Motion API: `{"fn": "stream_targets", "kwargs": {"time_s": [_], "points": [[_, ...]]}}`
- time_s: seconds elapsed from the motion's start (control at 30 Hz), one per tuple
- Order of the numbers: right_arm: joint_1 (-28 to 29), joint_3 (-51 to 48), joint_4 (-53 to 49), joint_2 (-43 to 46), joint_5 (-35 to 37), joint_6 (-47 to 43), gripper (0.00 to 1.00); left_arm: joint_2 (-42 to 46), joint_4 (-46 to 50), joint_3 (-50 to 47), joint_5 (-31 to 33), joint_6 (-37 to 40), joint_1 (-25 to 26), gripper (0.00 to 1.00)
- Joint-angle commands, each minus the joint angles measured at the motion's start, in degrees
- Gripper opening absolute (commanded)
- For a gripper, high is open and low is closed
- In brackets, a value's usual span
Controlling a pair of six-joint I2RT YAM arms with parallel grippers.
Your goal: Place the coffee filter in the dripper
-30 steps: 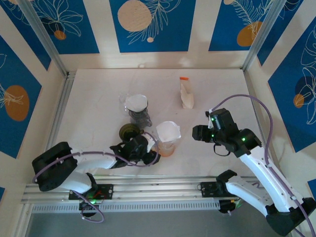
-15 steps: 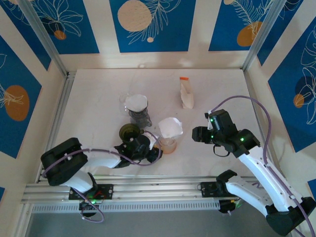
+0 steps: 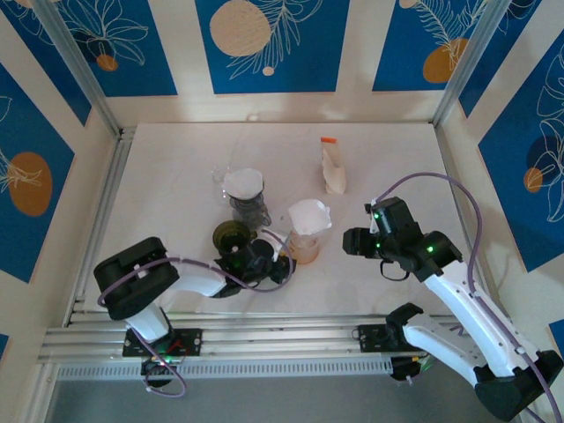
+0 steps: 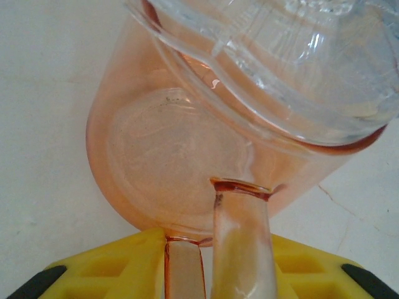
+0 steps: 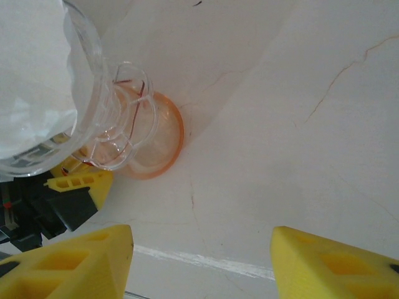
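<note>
Fingers (image 4: pixel 118 265) of my left gripper (image 3: pixel 269 263) are squeezed on the handle (image 4: pixel 240 249) of the pink jug (image 4: pixel 162 143), near the front middle of the table (image 3: pixel 167 167). My right gripper (image 5: pixel 202 258) hangs just right of the jug, its fingers wide apart with nothing in them. The white filter (image 3: pixel 308 214) sits inside the clear dripper (image 4: pixel 293 75) on top of the jug. I think the job is nearly done. Maybe the filter needs a little push to sit flat.
</note>
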State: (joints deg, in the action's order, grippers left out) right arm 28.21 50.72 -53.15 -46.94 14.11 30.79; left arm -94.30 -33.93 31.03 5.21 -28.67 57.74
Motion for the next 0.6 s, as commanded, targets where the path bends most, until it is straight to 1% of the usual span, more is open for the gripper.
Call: {"fn": "stream_targets", "kwargs": {"time_s": [0.0, 0.17, 0.33, 0.47, 0.57], "points": [[-0.7, -1.3, 0.7, 0.7, -0.5, 1.3, 0.6, -2.4, -2.6, 2.3, 1.7, -1.5, -1.4, 0.36], [-2.2, -2.9, 1.5, 0.6, -1.1, 1.4, 0.59, -4.7, -3.2, 4.5, 1.6, -2.0, -3.3, 0.36], [-4.4, -4.8, 3.2, 0.4, -3.7, 1.6, 0.58, -6.8, -2.9, 7.4, 0.5, -2.0, -5.4, 0.36], [-6.1, -6.1, 5.9, -1.2, -6.2, 1.6, 0.52, -6.9, -2.6, 8.0, 0.0, -1.9, -6.1, 0.37], [-7.2, -6.7, 8.8, -3.9, -7.9, 1.2, 0.43, -5.9, -1.8, 7.7, -0.9, -2.8, -6.1, 0.38]]}}
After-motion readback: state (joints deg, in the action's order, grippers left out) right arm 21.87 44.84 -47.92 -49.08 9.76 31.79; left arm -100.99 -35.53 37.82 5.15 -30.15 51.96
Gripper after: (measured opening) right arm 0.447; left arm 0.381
